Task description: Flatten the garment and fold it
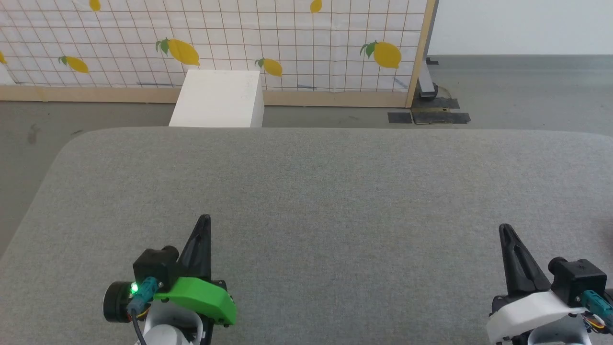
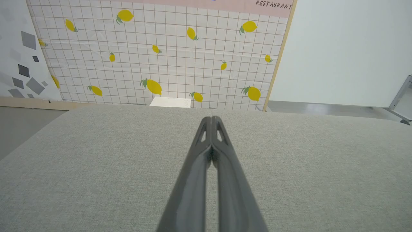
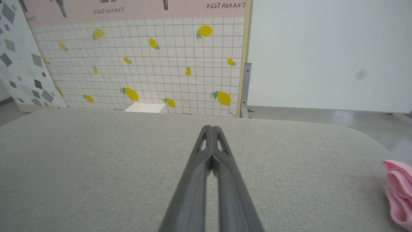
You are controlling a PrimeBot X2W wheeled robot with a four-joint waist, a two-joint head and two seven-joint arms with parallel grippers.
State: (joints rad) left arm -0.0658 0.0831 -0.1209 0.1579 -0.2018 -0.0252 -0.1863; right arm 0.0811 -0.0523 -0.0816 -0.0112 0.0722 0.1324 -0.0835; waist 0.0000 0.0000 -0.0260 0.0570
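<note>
Held well above the grey fabric-covered surface (image 1: 335, 182), the left gripper (image 1: 205, 220) and right gripper (image 1: 503, 229) each have their dark fingers pressed together, holding nothing. The garment (image 3: 398, 193) lies bunched in a pink heap out to the right of the right gripper, well apart from it. Flattening looks not yet begun, I'd say; the next move calls for that gripper to swing over, open and take the cloth. Beyond stand a white box (image 1: 218, 98), a lemon-print panel (image 1: 297, 43) and grey floor (image 1: 527, 86).
</note>
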